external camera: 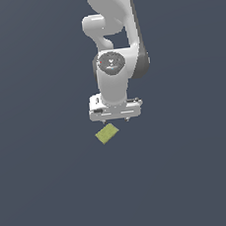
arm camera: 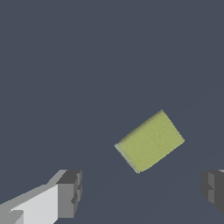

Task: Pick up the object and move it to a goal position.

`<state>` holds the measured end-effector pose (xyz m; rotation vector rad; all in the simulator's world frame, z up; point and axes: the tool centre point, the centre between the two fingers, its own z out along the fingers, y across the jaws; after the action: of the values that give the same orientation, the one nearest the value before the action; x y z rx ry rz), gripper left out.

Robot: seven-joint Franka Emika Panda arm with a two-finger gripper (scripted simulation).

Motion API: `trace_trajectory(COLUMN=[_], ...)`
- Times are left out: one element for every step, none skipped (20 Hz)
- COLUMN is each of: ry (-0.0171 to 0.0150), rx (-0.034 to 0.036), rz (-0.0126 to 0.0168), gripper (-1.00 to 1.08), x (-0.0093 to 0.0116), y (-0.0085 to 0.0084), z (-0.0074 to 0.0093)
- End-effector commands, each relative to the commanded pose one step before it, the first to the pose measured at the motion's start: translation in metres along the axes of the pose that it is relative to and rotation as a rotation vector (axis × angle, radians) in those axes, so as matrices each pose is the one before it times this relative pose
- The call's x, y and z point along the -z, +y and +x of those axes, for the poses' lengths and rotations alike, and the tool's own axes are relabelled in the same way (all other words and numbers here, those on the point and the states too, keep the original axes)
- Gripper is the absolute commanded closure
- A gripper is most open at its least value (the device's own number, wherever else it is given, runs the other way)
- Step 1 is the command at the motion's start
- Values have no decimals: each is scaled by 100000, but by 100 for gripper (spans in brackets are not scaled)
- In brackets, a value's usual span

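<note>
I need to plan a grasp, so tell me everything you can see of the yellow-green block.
The block is small, flat, rectangular, plain yellow-green with no markings and a matte look. It lies flat on the dark grey floor, turned askew to the gripper. In the exterior view it sits just below the gripper, toward that view's left. In the wrist view the block lies ahead of the open fingers, narrower than their gap. Only the floor touches it.

the exterior view stood well back and faced the arm (external camera: 113, 60) head-on, looking steeply down on the dark floor (external camera: 44, 192). the wrist view looked down from close above the same floor, its two fingertips (arm camera: 70, 192) at the frame edge. both views shared the yellow-green block (external camera: 107, 133) (arm camera: 150, 141) and surrounding floor.
</note>
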<state>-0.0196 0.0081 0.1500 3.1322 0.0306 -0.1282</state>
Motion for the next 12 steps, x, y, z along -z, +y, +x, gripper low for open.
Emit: trace_trajectory(ry=[0, -4, -16, -26, -39, -52, -59, -54, -64, -21, -22, -9], rx=[0, -69, -247, -375, -493, -533, -406, -184, -1, 118, 153, 119], rz=[0, 6, 25, 39, 55, 66, 59, 38, 25, -4, -8, -10], gripper=[-92, -92, -92, -92, -92, -92, -92, -92, -92, -92, -92, -92], x=[0, 19, 54, 92, 133, 175, 181, 156, 114, 90, 40, 7], y=[1, 46, 166, 262, 367, 449, 429, 324, 225, 118, 34, -21], z=[0, -1, -2, -3, -5, -8, -9, -8, -3, -7, -1, 1])
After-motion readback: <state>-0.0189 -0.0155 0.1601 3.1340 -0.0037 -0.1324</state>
